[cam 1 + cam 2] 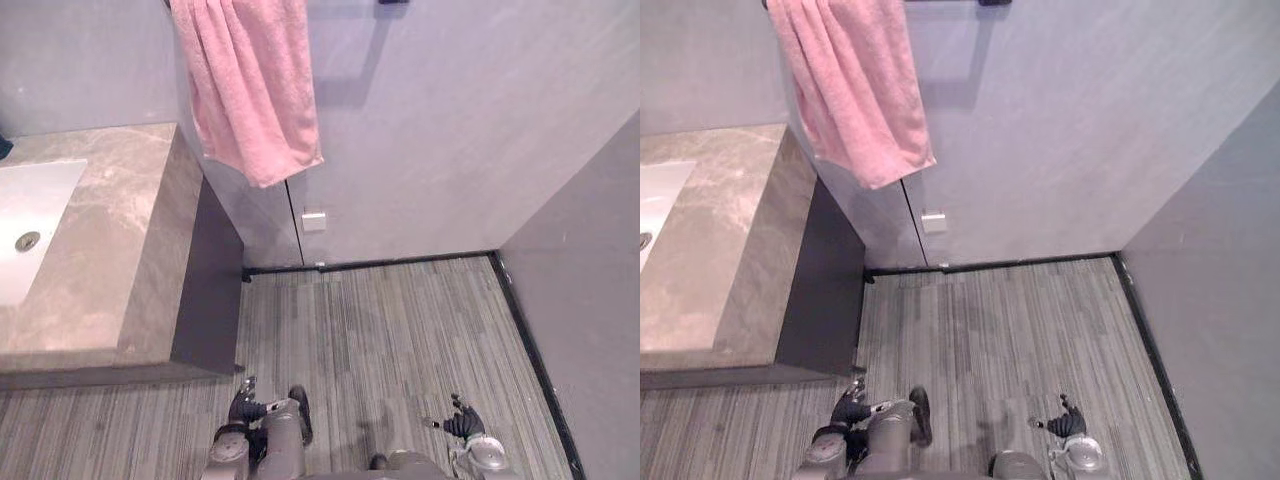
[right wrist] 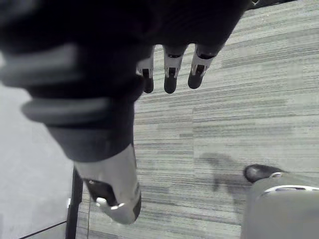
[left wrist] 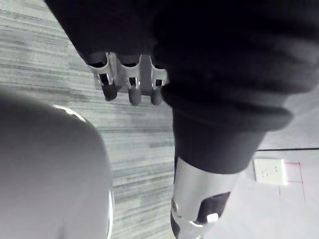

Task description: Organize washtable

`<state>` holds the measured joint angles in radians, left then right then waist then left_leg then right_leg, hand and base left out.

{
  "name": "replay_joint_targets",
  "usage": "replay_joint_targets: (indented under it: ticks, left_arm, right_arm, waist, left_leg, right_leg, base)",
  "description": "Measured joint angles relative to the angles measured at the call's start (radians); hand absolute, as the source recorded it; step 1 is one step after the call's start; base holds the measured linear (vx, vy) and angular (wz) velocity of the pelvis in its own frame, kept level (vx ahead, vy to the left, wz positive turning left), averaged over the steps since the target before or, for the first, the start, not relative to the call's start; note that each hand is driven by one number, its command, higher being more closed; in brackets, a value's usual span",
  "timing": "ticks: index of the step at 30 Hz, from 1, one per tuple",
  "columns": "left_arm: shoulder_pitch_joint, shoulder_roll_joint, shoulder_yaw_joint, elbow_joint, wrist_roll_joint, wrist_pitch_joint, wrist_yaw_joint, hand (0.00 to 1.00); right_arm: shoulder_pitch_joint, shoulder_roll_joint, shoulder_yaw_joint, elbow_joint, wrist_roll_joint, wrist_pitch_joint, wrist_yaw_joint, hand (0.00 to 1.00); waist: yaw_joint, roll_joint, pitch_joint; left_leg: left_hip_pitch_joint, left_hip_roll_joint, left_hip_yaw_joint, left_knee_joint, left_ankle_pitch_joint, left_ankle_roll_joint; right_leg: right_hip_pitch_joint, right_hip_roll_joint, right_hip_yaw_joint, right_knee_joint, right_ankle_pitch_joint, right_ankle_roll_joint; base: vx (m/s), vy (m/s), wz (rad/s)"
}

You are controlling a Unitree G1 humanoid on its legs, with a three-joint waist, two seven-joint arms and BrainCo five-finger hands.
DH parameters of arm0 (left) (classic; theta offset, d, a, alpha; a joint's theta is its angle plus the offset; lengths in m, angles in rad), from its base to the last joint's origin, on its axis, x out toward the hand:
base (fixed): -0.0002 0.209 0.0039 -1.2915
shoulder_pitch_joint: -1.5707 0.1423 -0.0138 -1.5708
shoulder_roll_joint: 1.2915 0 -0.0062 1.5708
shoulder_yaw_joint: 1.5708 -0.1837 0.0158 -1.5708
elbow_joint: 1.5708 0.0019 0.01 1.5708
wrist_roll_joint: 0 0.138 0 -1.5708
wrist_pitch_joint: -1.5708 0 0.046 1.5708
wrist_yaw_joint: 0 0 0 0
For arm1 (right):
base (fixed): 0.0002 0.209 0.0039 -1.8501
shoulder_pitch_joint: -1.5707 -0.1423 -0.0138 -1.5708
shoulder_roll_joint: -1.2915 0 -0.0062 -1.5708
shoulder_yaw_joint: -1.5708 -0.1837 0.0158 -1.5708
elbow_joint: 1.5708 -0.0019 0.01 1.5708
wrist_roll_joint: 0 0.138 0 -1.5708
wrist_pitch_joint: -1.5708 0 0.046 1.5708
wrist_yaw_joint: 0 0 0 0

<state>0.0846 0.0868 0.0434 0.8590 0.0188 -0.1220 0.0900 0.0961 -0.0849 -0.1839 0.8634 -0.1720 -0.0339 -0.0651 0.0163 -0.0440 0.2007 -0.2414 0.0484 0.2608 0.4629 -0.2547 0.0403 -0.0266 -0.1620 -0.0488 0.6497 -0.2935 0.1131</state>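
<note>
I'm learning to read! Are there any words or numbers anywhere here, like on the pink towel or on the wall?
None: no words, numbers or signs can be read here.
The pink towel is plain.
The white wall plate bears no text that can be made out.

Marble washtable (image 1: 110,230), white sink (image 1: 45,185) set in, striped floor (image 1: 400,330)

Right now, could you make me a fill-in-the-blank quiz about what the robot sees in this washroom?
The towel on the wall is ____.
The sink lies on the robot's ____ side.
The left hand and right hand, fingers relaxed, hold ____.
Missing words: pink; left; nothing.
</note>
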Motion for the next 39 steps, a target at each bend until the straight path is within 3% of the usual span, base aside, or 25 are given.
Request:
replay_joint_targets:
  ticks: [1,2,4,6,9,11,12,13,15,16,18,20,21,24,25,30,39]
  left_arm:
    - [0.002,0.004,-0.01,-0.002,0.0,0.002,0.0,0.0]
    - [-0.001,0.006,-0.011,-0.003,0.0,0.002,0.001,0.0]
    - [-0.003,0.008,-0.009,-0.004,0.0,0.003,0.003,0.0]
    - [-0.009,0.015,-0.006,-0.004,0.0,0.002,0.002,0.0]
    - [-0.018,0.003,0.006,-0.002,0.0,0.003,0.002,0.0]
    - [-0.015,0.001,0.006,0.001,0.0,0.002,0.001,0.0]
    - [-0.018,-0.004,0.007,0.028,0.001,0.005,0.0,0.0]
    - [-0.02,-0.022,0.007,0.038,0.002,0.005,-0.003,0.0]
    - [-0.03,-0.042,0.008,0.037,0.004,0.004,-0.003,0.0]
    - [-0.042,-0.06,0.01,0.037,0.012,0.005,-0.004,0.0]
    - [-0.043,-0.074,0.027,0.033,0.015,0.003,-0.005,0.0]
    - [-0.04,-0.083,0.038,0.029,0.014,0.003,-0.004,0.0]
    - [-0.037,-0.085,0.038,0.023,0.014,0.003,-0.004,0.0]
    - [-0.03,-0.084,0.038,0.006,0.014,0.003,-0.003,0.0]
    - [-0.022,-0.084,0.038,0.008,0.012,0.003,-0.002,0.0]
    - [-0.007,-0.054,0.038,0.028,0.012,0.005,-0.002,0.0]
    - [0.013,-0.034,0.028,0.059,0.011,0.003,-0.001,0.0]
  right_arm:
    - [0.007,0.003,0.01,-0.001,-0.001,0.0,0.002,0.0]
    - [0.019,0.005,0.026,-0.006,-0.006,0.0,0.003,0.0]
    - [0.021,0.006,0.038,-0.02,-0.01,-0.001,0.003,0.0]
    - [0.016,0.006,0.038,-0.021,-0.017,-0.003,0.003,0.0]
    - [0.016,0.001,0.037,-0.025,-0.017,-0.004,0.002,0.0]
    - [0.021,0.004,0.038,-0.025,-0.018,-0.008,0.002,0.0]
    - [0.023,-0.002,0.034,-0.014,-0.017,-0.007,0.002,0.0]
    - [0.021,-0.001,0.022,-0.012,-0.017,-0.005,-0.001,0.0]
    - [0.021,-0.004,0.002,-0.013,-0.017,-0.004,0.001,0.0]
    - [0.024,-0.005,-0.005,-0.013,-0.016,-0.001,0.0,0.0]
    - [0.031,0.001,0.006,-0.014,-0.01,0.0,0.0,0.0]
    - [0.028,0.006,0.003,-0.018,0.008,-0.001,-0.002,0.0]
    - [0.027,0.007,0.003,-0.024,0.011,-0.001,-0.003,0.0]
    - [0.02,0.011,-0.003,-0.032,0.016,-0.002,-0.018,0.0]
    - [0.022,0.002,-0.004,-0.026,0.016,-0.001,-0.019,0.0]
    - [0.035,0.04,-0.004,-0.014,0.017,0.0,-0.019,0.0]
    - [0.017,0.027,-0.012,0.056,0.014,-0.011,-0.02,0.0]
  waist:
    - [-0.004,0.0,0.0]
    - [-0.004,0.001,0.0]
    - [-0.003,-0.002,-0.002]
    - [-0.005,0.007,0.001]
    - [-0.012,0.021,0.004]
    - [-0.023,0.008,-0.004]
    - [-0.029,0.01,-0.012]
    - [-0.026,0.039,-0.026]
    - [-0.03,0.046,-0.025]
    - [-0.038,0.061,-0.016]
    - [-0.037,0.058,-0.014]
    - [-0.026,0.057,-0.015]
    - [-0.025,0.052,-0.013]
    - [-0.004,0.07,-0.024]
    - [-0.003,0.09,-0.033]
    - [-0.001,0.034,-0.054]
    - [-0.002,0.046,-0.08]
  left_leg:
    - [0.05,-0.01,0.0,-0.006,-0.029,0.01]
    - [0.097,-0.013,-0.001,-0.007,-0.056,0.018]
    - [0.163,-0.015,-0.008,-0.031,-0.074,0.021]
    - [0.23,-0.007,-0.019,-0.077,-0.073,0.02]
    - [0.317,0.028,-0.045,-0.122,-0.073,0.012]
    - [0.357,0.039,-0.065,-0.133,-0.089,-0.052]
    - [0.379,0.05,-0.086,-0.136,-0.116,-0.1]
    - [0.379,0.078,-0.093,-0.143,-0.098,-0.132]
    - [0.393,0.079,-0.1,-0.141,-0.054,-0.16]
    - [0.356,0.104,-0.115,-0.01,-0.022,-0.199]
    - [0.252,0.157,-0.121,0.266,0.031,-0.201]
    - [0.176,0.211,-0.068,0.385,0.011,-0.174]
    - [0.156,0.216,-0.054,0.37,0.005,-0.164]
    - [0.109,0.191,-0.07,0.101,0.004,-0.145]
    - [0.116,0.171,-0.105,-0.052,0.054,-0.144]
    - [0.171,0.111,-0.068,-0.148,0.072,-0.126]
    - [0.259,0.053,-0.074,-0.296,0.137,-0.111]
  right_leg:
    - [-0.063,-0.015,0.022,0.178,0.048,0.021]
    - [-0.115,-0.015,0.031,0.299,0.037,0.013]
    - [-0.193,-0.009,0.015,0.359,0.013,-0.011]
    - [-0.258,0.018,-0.021,0.306,-0.012,-0.027]
    - [-0.32,0.076,-0.073,0.071,-0.015,-0.048]
    - [-0.323,0.108,-0.082,-0.165,0.113,-0.087]
    - [-0.309,0.115,-0.094,-0.193,0.224,-0.137]
    - [-0.307,0.132,-0.107,-0.183,0.207,-0.153]
    - [-0.288,0.127,-0.121,-0.179,0.166,-0.159]
    - [-0.229,0.131,-0.147,-0.205,0.147,-0.169]
    - [-0.124,0.143,-0.155,-0.276,0.139,-0.173]
    - [-0.041,0.153,-0.159,-0.332,0.138,-0.176]
    - [-0.031,0.154,-0.158,-0.343,0.138,-0.176]
    - [-0.028,0.157,-0.127,-0.361,0.135,-0.16]
    - [-0.034,0.17,-0.117,-0.357,0.13,-0.145]
    - [-0.025,0.123,-0.072,-0.38,0.137,-0.101]
    - [0.025,0.103,-0.068,-0.442,0.152,-0.084]
  base:
    - [0.43,0.152,0.12]
    - [0.43,0.128,0.11]
    - [0.38,0.053,0.15]
    - [0.47,-0.026,0.24]
    - [0.49,-0.109,0.33]
    - [0.46,-0.148,0.46]
    - [0.45,-0.136,0.31]
    - [0.43,-0.138,0.28]
    - [0.36,-0.154,0.29]
    - [0.37,-0.188,0.42]
    - [0.32,-0.163,0.24]
    - [0.22,-0.08,-0.02]
    - [0.12,-0.015,-0.09]
    - [0.09,0.072,-0.29]
    - [0.1,0.149,-0.22]
    - [0.12,0.109,-0.13]
    - [0.03,0.03,0.03]
